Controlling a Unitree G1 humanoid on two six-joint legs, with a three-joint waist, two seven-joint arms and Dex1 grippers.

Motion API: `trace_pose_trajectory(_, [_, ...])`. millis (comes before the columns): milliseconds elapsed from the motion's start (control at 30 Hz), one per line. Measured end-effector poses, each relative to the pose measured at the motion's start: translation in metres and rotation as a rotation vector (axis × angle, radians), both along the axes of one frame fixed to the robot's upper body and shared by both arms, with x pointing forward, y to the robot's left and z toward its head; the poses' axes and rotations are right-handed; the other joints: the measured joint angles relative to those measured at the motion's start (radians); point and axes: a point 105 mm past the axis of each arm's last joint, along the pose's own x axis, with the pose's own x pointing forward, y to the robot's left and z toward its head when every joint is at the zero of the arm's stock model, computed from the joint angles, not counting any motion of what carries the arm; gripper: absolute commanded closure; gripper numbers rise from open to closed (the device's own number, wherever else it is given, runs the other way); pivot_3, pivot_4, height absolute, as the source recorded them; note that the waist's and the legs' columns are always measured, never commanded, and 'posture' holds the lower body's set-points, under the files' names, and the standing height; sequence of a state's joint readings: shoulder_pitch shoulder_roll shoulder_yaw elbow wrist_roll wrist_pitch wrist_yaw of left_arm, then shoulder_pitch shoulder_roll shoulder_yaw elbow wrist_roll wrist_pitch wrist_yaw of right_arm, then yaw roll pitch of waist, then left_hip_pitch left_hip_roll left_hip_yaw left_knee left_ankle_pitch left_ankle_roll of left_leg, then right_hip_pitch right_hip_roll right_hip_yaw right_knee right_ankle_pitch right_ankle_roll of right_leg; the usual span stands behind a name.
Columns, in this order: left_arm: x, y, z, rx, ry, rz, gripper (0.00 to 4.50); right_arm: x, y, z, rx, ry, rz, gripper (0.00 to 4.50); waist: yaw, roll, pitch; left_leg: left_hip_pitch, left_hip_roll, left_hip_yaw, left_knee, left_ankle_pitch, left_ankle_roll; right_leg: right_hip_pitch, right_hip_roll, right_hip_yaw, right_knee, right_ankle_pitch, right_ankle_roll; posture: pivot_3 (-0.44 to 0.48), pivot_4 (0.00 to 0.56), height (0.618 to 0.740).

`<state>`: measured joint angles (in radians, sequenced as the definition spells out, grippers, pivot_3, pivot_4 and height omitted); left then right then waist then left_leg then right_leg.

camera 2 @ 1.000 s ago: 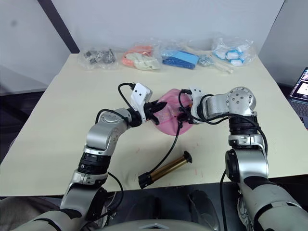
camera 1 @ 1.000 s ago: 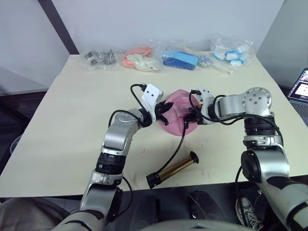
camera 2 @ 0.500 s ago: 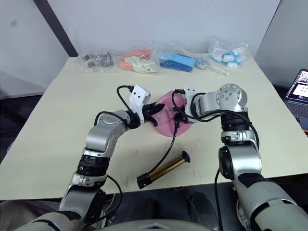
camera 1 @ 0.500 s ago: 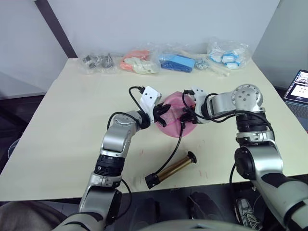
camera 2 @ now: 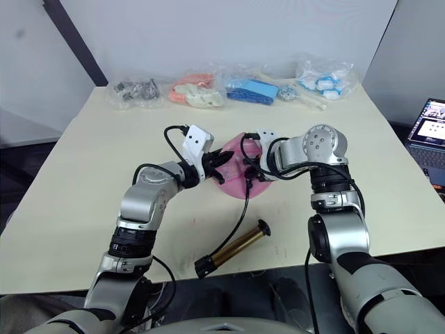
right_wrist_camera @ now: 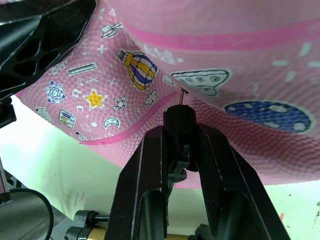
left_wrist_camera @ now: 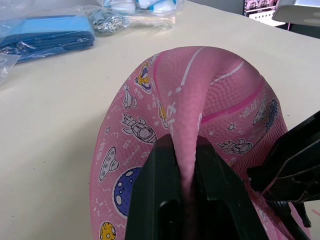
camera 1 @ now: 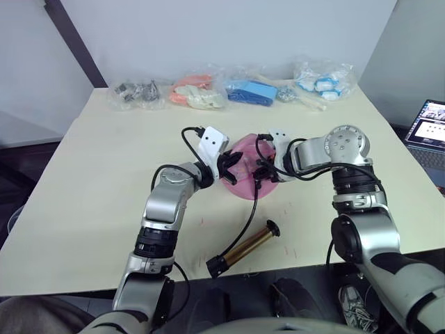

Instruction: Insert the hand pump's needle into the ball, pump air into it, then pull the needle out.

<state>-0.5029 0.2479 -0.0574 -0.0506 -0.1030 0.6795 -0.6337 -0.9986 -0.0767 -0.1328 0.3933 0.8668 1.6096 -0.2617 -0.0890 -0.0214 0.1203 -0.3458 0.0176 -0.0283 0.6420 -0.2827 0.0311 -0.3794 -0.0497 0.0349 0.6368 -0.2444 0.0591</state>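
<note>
Needle (right_wrist_camera: pixel 181 96) tip now sits inside the ball (camera 1: pixel 248 158), the pin entering the pink skin at a small dark spot that I take for the valve. Over the last second I see no real shift between the grippers and the ball; the whole view has swung a little, which is the head camera moving, not the things. So I judge insertion as already made: only a short stub of the pin is exposed.

My left gripper (left_wrist_camera: pixel 184 165) has its fingers (left_wrist_camera: pixel 160 185) clamped on a raised fold of the soft, under-inflated ball, steadying it on the worktop (camera 1: pixel 97 174). My right gripper (right_wrist_camera: pixel 182 135) has its fingers closed on the black fitting that carries the needle, pointing it at the ball's side.

The hand pump (camera 1: pixel 243 247) lies loose on the worktop near the front edge, well apart from both grippers, its black hose (camera 1: pixel 249 209) running up to the fitting.

The ball is slack.
</note>
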Motion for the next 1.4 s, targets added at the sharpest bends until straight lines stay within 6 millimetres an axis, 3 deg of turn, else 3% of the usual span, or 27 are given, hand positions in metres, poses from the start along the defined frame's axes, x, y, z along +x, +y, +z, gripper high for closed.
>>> trace_pose_trajectory(767, [-0.0024,0.0029,-0.0020,0.010,0.010,0.008,4.46,0.0046,0.0057,-0.0083,0.041,0.113,-0.005,4.18,-0.004,0.002,-0.002,0.001,0.005,-0.006,-0.005,0.000,0.000,0.000,0.008,0.000,-0.010,0.002,-0.009,0.000,0.150,0.736])
trace_pose_trajectory(1400, [0.0023,0.0055,0.0021,0.021,-0.017,0.010,4.46,0.0069,0.0052,-0.0011,0.032,0.053,0.021,4.18,-0.004,0.005,0.001,-0.001,0.005,-0.007,-0.006,0.000,-0.001,-0.003,0.007,-0.001,-0.010,0.002,-0.009,0.000,0.150,0.736])
